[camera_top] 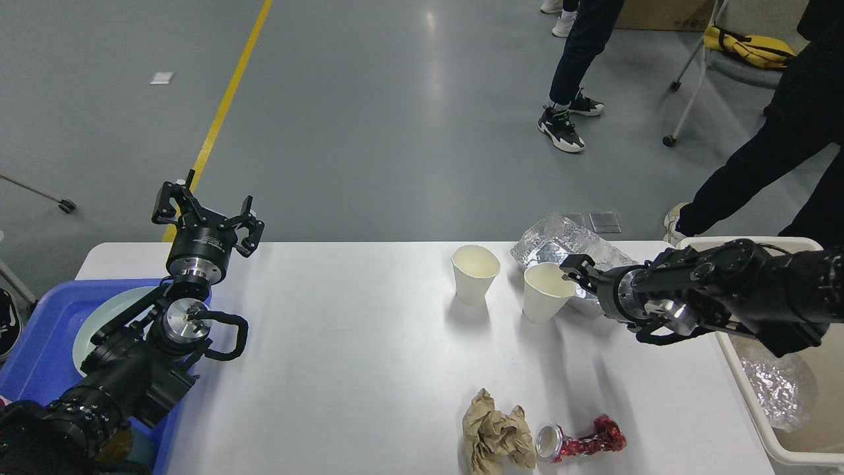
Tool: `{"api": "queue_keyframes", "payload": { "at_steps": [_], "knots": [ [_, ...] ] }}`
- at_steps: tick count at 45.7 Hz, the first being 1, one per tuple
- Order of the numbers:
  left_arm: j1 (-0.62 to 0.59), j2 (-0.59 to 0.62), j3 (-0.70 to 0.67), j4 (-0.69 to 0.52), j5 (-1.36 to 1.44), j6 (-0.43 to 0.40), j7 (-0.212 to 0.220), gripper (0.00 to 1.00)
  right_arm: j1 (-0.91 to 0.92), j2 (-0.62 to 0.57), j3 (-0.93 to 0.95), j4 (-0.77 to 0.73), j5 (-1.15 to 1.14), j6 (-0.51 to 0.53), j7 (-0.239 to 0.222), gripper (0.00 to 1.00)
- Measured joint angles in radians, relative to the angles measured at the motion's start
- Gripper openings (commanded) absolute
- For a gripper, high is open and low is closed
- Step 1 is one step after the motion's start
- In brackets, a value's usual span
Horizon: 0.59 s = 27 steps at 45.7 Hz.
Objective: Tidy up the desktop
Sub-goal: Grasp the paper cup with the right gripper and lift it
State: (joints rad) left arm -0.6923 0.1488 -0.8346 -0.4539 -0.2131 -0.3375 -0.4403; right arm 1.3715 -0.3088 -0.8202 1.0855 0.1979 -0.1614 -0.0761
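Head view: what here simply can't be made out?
- Right end effector: dark, seen end-on by the paper cup; open or shut unclear.
- Foil container: near side hidden behind cup and arm.
- Beige bin: cut off by right edge.
- Blue tray: contents covered by left arm.

White desktop [343, 369] carries two upright paper cups [475, 274] [546, 291] side by side near far edge, crumpled foil [560, 241] just behind them. Near front edge: brown paper wad [497, 434] beside crushed red can [580, 440]. Blue tray [39, 356] overlaps left end.
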Motion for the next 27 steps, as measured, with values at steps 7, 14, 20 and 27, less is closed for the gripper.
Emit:
{"api": "queue_keyframes", "payload": {
  "at_steps": [7, 14, 20, 27],
  "knots": [
    [0.0, 0.0, 0.0, 0.0, 0.0, 0.0, 0.0, 0.98, -0.037, 0.026, 0.02, -0.024, 0.019, -0.026, -0.001, 0.87],
    [0.0, 0.0, 0.0, 0.0, 0.0, 0.0, 0.0, 0.98, -0.059, 0.042, 0.04, -0.053, 0.066, -0.035, -0.001, 0.74],
    [0.0, 0.0, 0.0, 0.0, 0.0, 0.0, 0.0, 0.98, -0.078, 0.059, 0.048, -0.071, 0.073, -0.042, -0.001, 0.52],
    [0.0, 0.0, 0.0, 0.0, 0.0, 0.0, 0.0, 0.98, -0.118, 0.079, 0.081, -0.105, 0.084, -0.065, -0.001, 0.24]
  ]
}}
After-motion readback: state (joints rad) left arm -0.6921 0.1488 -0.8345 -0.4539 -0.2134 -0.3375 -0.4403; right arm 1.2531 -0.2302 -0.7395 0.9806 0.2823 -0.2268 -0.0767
